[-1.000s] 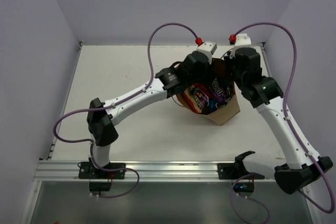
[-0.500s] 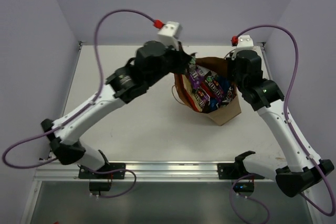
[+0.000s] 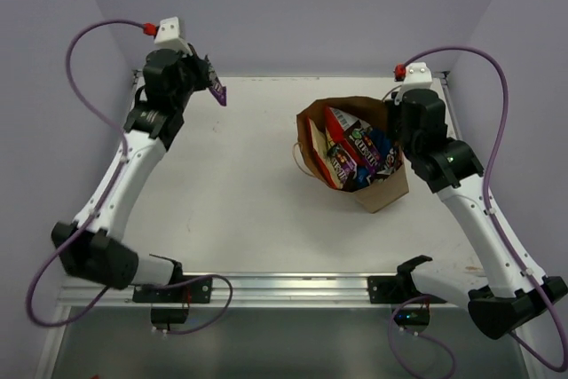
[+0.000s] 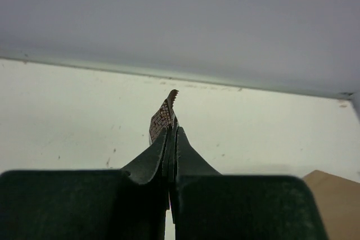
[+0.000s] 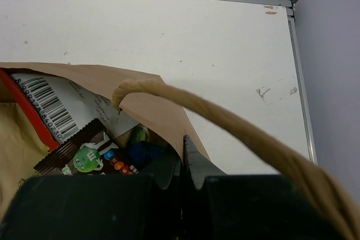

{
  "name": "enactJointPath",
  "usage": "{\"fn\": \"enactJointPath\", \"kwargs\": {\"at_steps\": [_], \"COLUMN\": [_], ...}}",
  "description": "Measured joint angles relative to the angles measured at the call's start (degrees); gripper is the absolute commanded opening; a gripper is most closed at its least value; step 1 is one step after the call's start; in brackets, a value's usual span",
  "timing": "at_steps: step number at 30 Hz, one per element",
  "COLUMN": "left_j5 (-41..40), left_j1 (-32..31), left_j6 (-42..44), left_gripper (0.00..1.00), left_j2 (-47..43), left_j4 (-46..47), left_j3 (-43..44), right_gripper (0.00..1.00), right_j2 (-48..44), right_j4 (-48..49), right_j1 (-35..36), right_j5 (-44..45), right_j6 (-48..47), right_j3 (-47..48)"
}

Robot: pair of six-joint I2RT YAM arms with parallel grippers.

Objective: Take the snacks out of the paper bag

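The brown paper bag (image 3: pixel 383 191) stands open at the right middle of the table, with several snack packets (image 3: pixel 355 155) inside. My right gripper (image 3: pixel 397 127) is shut on the bag's rim (image 5: pixel 169 117); a twisted handle (image 5: pixel 247 133) arcs over it and an M&M's packet (image 5: pixel 84 158) shows inside. My left gripper (image 3: pixel 210 84) is at the far left corner, held above the table, shut on a small purple candy bar (image 3: pixel 218 93). In the left wrist view the bar's serrated end (image 4: pixel 165 115) sticks out past the closed fingers (image 4: pixel 153 158).
The white table (image 3: pixel 231 201) is walled on three sides. A metal rail (image 3: pixel 266 286) runs along the near edge. Purple cables loop above both arms. A corner of the bag (image 4: pixel 332 186) shows at the lower right of the left wrist view.
My left arm has swung from the bag's mouth far to the left back corner, carrying the purple candy bar. The right gripper has stayed on the bag's rim.
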Motion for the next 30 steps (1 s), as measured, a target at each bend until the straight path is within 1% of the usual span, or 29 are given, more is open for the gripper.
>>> {"fn": "enactJointPath", "kwargs": {"at_steps": [3,6,8,11,12,13,14,15,16,17,18,19,22,25,27,30], "left_j5": [5.29,10.12,12.7,15.08,15.54,15.74,15.98,16.41,16.65,16.87,16.83,16.83,17.46,18.29,18.23,18.75], "left_j1": [4.48,6.6,7.5,9.22,10.01,10.91,11.85,12.9,13.99,14.97,15.82,16.48,16.68,13.9,9.51,-2.49], "left_j6": [0.02,-0.46,-1.6,-3.72,-4.44,-4.55,-4.98,-5.53,-5.77,-6.36,-6.67,-6.54,-6.45,-6.14,-5.77,-5.81], "left_gripper": [0.0,0.0,0.0,0.0,0.26,0.42,0.55,0.76,0.88,0.89,0.96,0.99,1.0,1.0,1.0,0.99], "left_j2": [12.81,23.69,27.89,29.16,29.14,29.14,29.2,29.24,29.24,29.24,29.2,28.89,25.88,19.76,15.15,8.48], "left_j4": [2.64,4.72,7.17,12.55,14.64,16.33,17.27,17.68,17.57,17.51,17.27,17.0,14.38,9.42,7.04,6.75], "left_j3": [0.2,0.44,-0.63,-5.2,-6.95,-8.44,-9.62,-10.56,-11.21,-11.63,-11.74,-11.76,-11.63,-9.94,-7.98,-4.81], "right_gripper": [0.0,0.0,0.0,0.0,0.0,0.0,0.0,0.0,0.0,0.0,0.0,0.0,0.0,0.0,0.0,0.0], "right_j2": [-0.02,-0.07,-0.07,-0.2,-0.28,-0.33,-0.35,-0.37,-0.37,-0.37,-0.37,-0.37,-0.37,-0.37,-0.37,-0.37], "right_j4": [0.09,0.66,1.16,2.19,2.34,2.49,2.62,2.73,2.86,2.89,2.93,2.93,2.95,2.95,2.95,2.95], "right_j1": [0.0,0.0,0.0,0.0,0.0,0.0,0.0,0.0,0.0,0.0,0.0,0.0,0.0,0.0,0.0,0.0], "right_j5": [-0.28,-0.68,-1.18,-1.64,-1.7,-1.68,-1.7,-1.7,-1.73,-1.73,-1.73,-1.73,-1.7,-1.68,-1.68,-1.68], "right_j6": [-0.02,0.0,0.0,-0.02,-0.02,-0.04,-0.04,-0.09,-0.2,-0.24,-0.28,-0.28,-0.55,-0.98,-1.38,-1.97], "right_j3": [-0.09,-0.59,-1.07,-1.84,-1.99,-2.05,-2.12,-2.21,-2.27,-2.27,-2.27,-2.27,-2.27,-2.27,-2.27,-2.27]}}
